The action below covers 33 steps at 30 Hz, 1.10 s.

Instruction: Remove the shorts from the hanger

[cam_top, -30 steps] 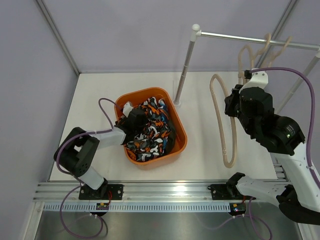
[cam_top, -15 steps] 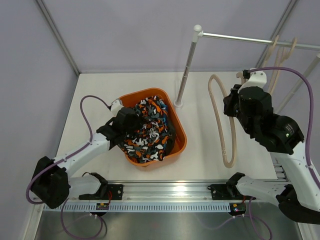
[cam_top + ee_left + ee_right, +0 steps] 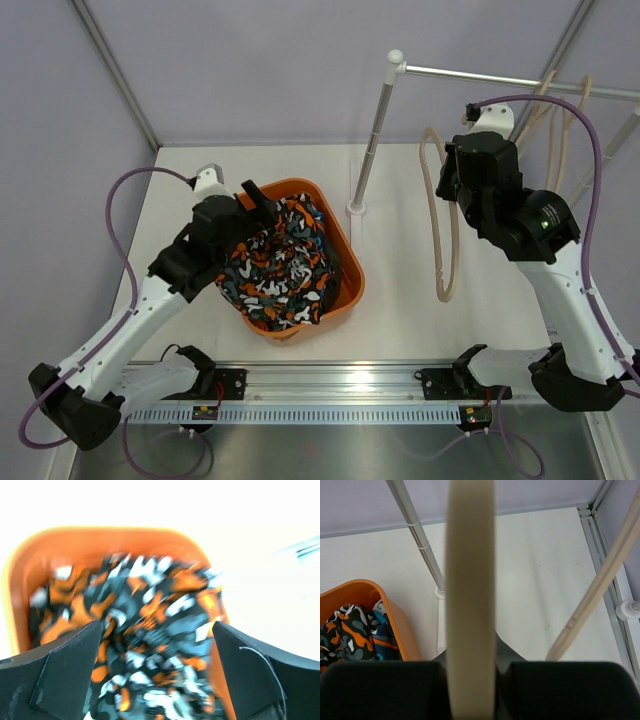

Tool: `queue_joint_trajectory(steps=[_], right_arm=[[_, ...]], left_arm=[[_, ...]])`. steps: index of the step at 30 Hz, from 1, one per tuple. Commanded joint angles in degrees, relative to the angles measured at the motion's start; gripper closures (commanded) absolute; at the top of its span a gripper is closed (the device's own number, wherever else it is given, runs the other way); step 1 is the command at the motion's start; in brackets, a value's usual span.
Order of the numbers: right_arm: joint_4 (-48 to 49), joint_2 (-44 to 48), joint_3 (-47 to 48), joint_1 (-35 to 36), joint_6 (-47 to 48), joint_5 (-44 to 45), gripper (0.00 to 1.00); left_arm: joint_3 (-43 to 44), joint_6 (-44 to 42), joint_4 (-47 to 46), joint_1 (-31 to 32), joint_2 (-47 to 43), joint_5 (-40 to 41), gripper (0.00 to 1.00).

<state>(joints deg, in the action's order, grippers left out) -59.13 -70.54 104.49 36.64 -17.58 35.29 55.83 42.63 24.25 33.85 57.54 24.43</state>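
blotch-print shorts (image 3: 280,272), crumpled, heaped in orange basket (image 3: 356,278)

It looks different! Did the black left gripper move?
Yes. The black left gripper moved away from the silver rail, from the orange plastic basket's middle to its far rim.

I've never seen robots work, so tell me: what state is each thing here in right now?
Left claw: open, over the bin.
Right claw: shut on the hanger.
Hanger: bare, no shorts on it.
Blotch-print shorts: crumpled in the bin.
Bin: filled with shorts.
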Motion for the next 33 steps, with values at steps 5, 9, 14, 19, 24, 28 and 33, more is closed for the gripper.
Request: queue_joint_trajectory(steps=[5,9,14,19,24,28,33], right_arm=[[5.78,-6.88,6.33,-10.61,2.73,-8.72,1.0],[7.71,-12.41,10.46,-14.49,5.01,-11.2,1.0],[8.42,-18.57,17.58,-19.05,5.63,-14.71,1.0],[8.86,-25.86,23.65,-21.61,5.98,-16.3,1.0],[10.08,-30.87,28.22,-23.02,6.6,-16.66,1.0],[10.53,-32.64,29.1,-24.33,6.86,-16.48,1.0],[10.18,-33.87,27.88,-25.39,6.51,-17.97,1.0]], left_arm=[[10.43,-10.54,3.79,-0.18,-5.41,0.37,0.01],[11.66,-12.13,4.4,-0.1,-8.66,-1.39,0.01],[13.42,-15.2,5.72,-0.18,-11.48,-3.68,0.01],[14.39,-17.23,6.77,-0.1,-13.59,-4.3,0.01],[13.6,-18.72,6.6,-0.1,-15.52,-4.21,0.01],[13.34,-19.51,6.86,-0.1,-15.44,-4.21,0.01],[12.81,-19.69,6.51,-0.1,-15.26,-4.47,0.01]])
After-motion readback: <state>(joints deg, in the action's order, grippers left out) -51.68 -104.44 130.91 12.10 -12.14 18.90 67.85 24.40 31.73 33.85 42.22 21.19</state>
